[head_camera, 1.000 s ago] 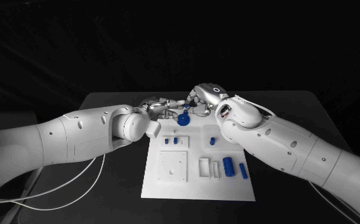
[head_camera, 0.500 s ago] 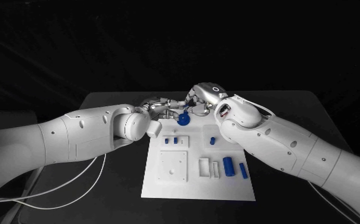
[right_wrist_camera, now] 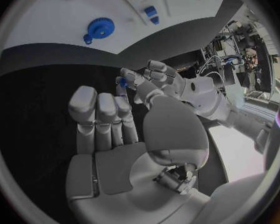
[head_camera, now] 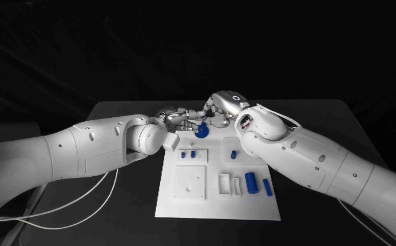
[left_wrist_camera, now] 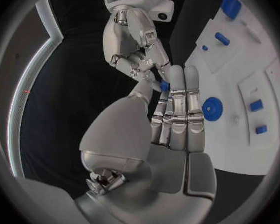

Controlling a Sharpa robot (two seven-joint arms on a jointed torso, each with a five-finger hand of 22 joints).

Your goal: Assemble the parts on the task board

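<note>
Small blue plastic part point(left_wrist_camera: 165, 86), item 1: which hand has it? (Reader)

It sits between the fingertips of the two silver many-fingered hands, touching both. The left hand point(head_camera: 171, 115) has its fingers straight and close together, and the right hand point(head_camera: 216, 108) reaches its fingertips in from the other side. The views do not settle which hand bears the part, but both grips are nearly closed. (Legend)

And where is that relative to the board? (Reader)

Above the black table point(head_camera: 330, 120), just past the far edge of the white plastic task board point(head_camera: 216, 200). On the board nearest the hands lies a round blue toothed gear point(head_camera: 201, 130). Nearer the robot, two small blue pegs point(head_camera: 188, 155) and a blue stub point(head_camera: 233, 155) stand in the board. Two blue cylinders point(head_camera: 257, 183) lie nearest the robot. (Legend)

Which step is this? (Reader)

Probably a hand-to-hand transfer or regrasp of item 1 before insertion. Most parts look unassembled, so the task seems early. (Legend)

What does the next move call for? (Reader)

One hand needs a secure pinch before the other lets go. The part must then be carried back over the board and lined up with its seat. (Legend)
</note>
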